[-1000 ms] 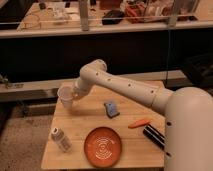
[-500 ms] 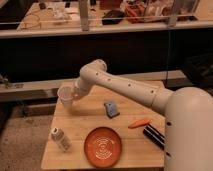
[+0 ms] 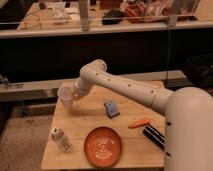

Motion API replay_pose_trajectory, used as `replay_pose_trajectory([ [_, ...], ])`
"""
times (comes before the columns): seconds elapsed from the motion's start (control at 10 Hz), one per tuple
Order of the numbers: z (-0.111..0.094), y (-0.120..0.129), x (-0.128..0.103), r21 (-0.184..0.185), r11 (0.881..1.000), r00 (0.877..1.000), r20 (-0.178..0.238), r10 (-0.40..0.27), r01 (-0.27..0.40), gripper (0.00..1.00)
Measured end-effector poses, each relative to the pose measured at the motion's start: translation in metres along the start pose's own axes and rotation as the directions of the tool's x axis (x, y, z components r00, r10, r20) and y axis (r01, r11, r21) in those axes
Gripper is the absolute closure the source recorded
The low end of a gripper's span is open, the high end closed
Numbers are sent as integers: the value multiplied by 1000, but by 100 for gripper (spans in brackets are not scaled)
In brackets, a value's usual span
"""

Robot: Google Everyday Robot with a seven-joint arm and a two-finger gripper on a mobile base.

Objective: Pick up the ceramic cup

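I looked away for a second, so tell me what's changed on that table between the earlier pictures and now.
Nothing visibly changed. The gripper is at the white cup by the table's far left edge, as before. The orange plate, blue object, carrot and small bottle lie where they were.

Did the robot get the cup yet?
Nearly done, it looks like. The gripper is at the ceramic cup, which sits out past the wooden table's far left corner and seems lifted off it. The orange plate, carrot and blue object lie untouched.
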Motion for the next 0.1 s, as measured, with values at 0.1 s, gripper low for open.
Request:
replay_pose_trajectory([
  [0.1, 0, 0, 0, 0, 1000, 1000, 0, 0, 0, 99],
])
